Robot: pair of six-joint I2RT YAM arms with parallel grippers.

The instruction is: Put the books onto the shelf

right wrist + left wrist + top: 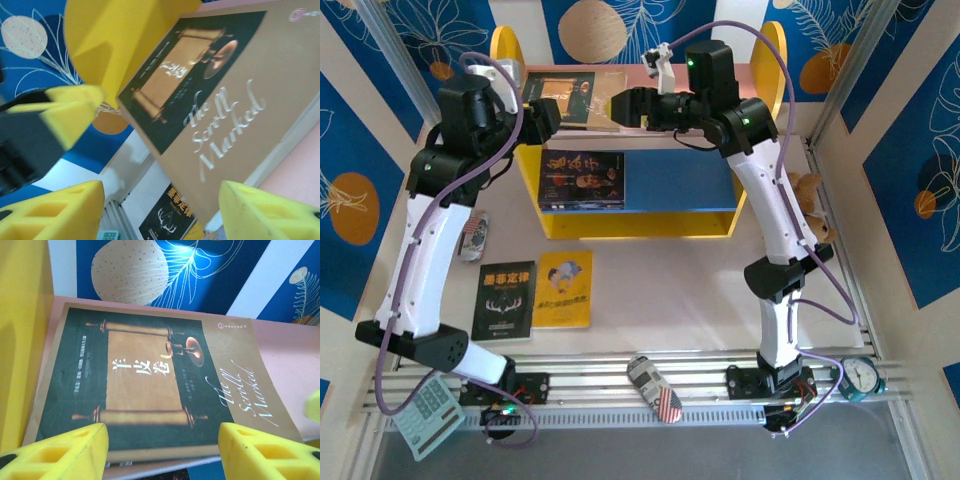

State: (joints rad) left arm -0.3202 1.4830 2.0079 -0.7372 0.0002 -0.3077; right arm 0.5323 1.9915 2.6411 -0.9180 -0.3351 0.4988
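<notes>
Currently the brown-black book [145,390] lies flat on the pink top board [290,355] of the shelf [630,222], close beside the yellow side panel [20,340]. Its near edge overhangs the front of the board.

The left claw [162,452] is spread, with both fingers in front of the overhanging edge, and pinches nothing. The right claw [160,207] is likewise spread at the book's other end and grips nothing.

Hazards:

1. **Overhang.** A finger that catches the protruding edge on withdrawal would probably drag or tip the book off the board. Retract each claw straight back, clear of the cover.
2. **Proximity.** Both claws work near each other at the same board. Moving them together risks finger-to-finger contact.
3. **Fall path.** The black book [582,180] with orange-red print lies on the blue lower board [680,180], below the front edge. A dropped book could strike or shift it.
4. **Next pick.** The black book [505,300] and the yellow book [563,290] lie flat, just beside each other on the surface [670,300], not yet shelved. Thin covers offer little edge to grasp, so a poor approach may push one book into the other.
</notes>
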